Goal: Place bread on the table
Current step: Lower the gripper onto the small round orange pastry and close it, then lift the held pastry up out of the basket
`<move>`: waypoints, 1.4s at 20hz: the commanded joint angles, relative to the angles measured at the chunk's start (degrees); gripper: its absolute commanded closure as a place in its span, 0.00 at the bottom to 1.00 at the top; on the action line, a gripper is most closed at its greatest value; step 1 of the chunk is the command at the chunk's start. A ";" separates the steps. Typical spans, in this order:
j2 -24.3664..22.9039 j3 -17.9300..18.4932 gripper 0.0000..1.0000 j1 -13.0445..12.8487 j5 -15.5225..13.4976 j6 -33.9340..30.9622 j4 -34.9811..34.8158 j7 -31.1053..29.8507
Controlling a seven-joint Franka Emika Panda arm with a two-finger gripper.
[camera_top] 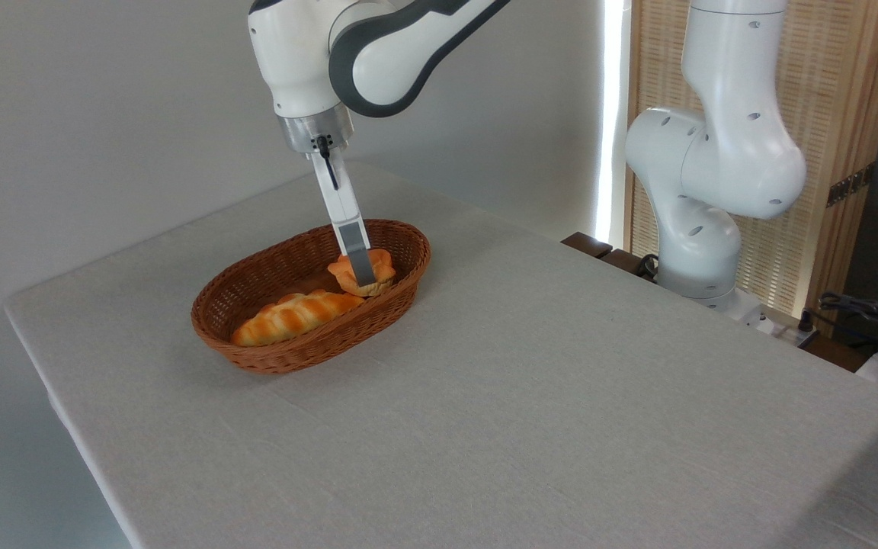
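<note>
A: What do the surface and the room look like?

B: The worktop (530, 396) is a large rectangle with a plain light grey, cloth-like top, seen corner-on. Behind it stands a pale wall; to the right, a bright strip of light runs beside a slatted wooden screen (828, 137). The white arm's base (702, 244) rises at the worktop's far right edge, with dark cables (858, 309) near it.

A: And what lies on the worktop?

B: A brown oval wicker basket (256, 335), its long axis running from lower left to upper right. In it lie a long braided golden loaf (294, 316) toward the left end and the bread (383, 264) toward the right end, inside the rim.

A: Which way does the bread point?

B: It is a small round orange-golden bun, so there is hardly any long axis to tell. Its lobed top faces up and appears slightly tilted toward the camera. It seems to sit close against the end of the loaf, though touching cannot be confirmed.

A: And the fingers?

B: The fingers (363, 274) reach steeply down from the wrist into the basket's right end. Only one grey pad is visible, lying across the front of the bread; the other is hidden. The gap between them is out of sight, so whether they have closed on the bread cannot be told.
</note>
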 commanded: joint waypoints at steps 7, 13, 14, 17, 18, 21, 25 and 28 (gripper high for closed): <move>0.21 0.46 0.65 0.41 0.66 0.31 0.23 0.91; 0.20 0.81 0.70 0.67 0.66 -0.83 1.90 0.73; 0.20 0.90 0.71 0.67 0.66 -0.83 2.07 0.73; 0.29 1.95 0.71 0.84 0.48 -2.05 5.05 0.47; 0.38 3.00 0.71 0.84 0.31 -3.89 7.33 0.64; 2.31 5.81 0.71 0.84 0.13 -9.26 13.75 1.00; 3.72 12.22 0.71 0.84 0.66 -8.92 16.39 1.95; 4.42 19.07 0.70 0.84 0.66 -7.96 17.19 9.14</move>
